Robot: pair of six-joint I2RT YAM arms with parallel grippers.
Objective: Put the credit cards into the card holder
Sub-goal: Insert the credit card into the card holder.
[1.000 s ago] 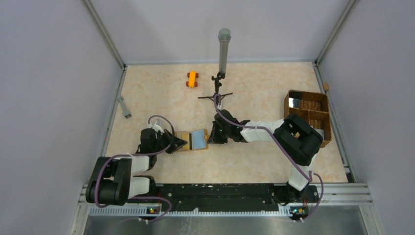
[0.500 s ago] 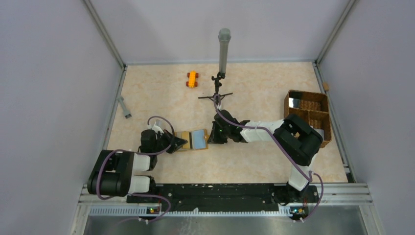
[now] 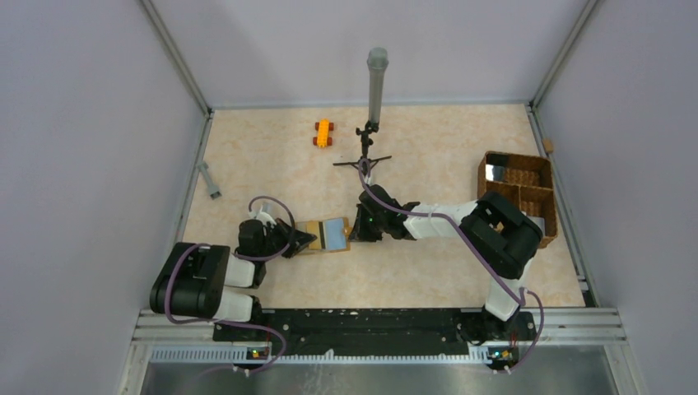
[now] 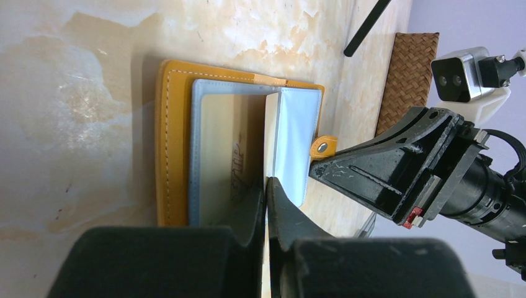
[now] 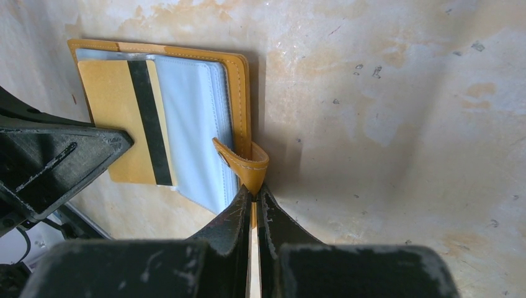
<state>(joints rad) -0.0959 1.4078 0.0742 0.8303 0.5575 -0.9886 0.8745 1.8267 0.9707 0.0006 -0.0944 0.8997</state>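
Open flat at centre of table (image 3: pixel 411 276): card holder (image 3: pixel 333 234), clear sleeves up. At its 9 o'clock: left gripper (image 3: pixel 309 240), jaws closed fully on edge of credit card (image 5: pixel 118 118), mustard with black stripe, laid over the holder's 9 o'clock half. Entry of card into a sleeve: cannot tell. At 3 o'clock of holder: right gripper (image 3: pixel 355 233), jaws pinched tight on snap tab (image 5: pixel 248 166). Far off at 12 o'clock: toy car (image 3: pixel 323 132). Well apart at 2 o'clock: wicker basket (image 3: pixel 527 174).
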